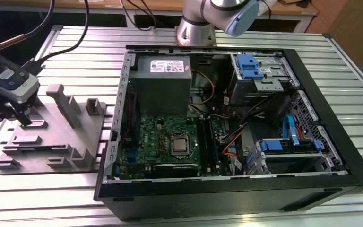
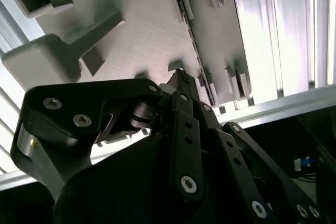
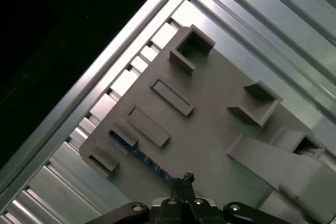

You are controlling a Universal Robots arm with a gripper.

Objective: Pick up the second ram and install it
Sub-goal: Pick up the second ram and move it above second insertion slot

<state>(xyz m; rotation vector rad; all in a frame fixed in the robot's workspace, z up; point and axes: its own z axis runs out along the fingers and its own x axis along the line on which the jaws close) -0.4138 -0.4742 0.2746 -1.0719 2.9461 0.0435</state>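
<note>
1. Lying in a long slot of the grey tray, the second ram is seen as a thin dark blue stick in the first wrist view.
2. The tray is set on the ribbed metal table, to the exterior view's left of the open computer case.
3. The gripper is held low over the tray, with its tip in the air above the stick.
4. The jaws are seen drawn close together, with no gap between the tips. The stick is not pinched between them.
5. The stick has not been lifted out. It is seen down in its slot along all of its length.
6. The green motherboard is seen inside the case, well apart from the gripper and the tray.
7. Only the very start of the job looks done: the gripper has been brought over the stick. Lifting it, carrying it over to the motherboard and pushing it in are all left to be done.
</note>
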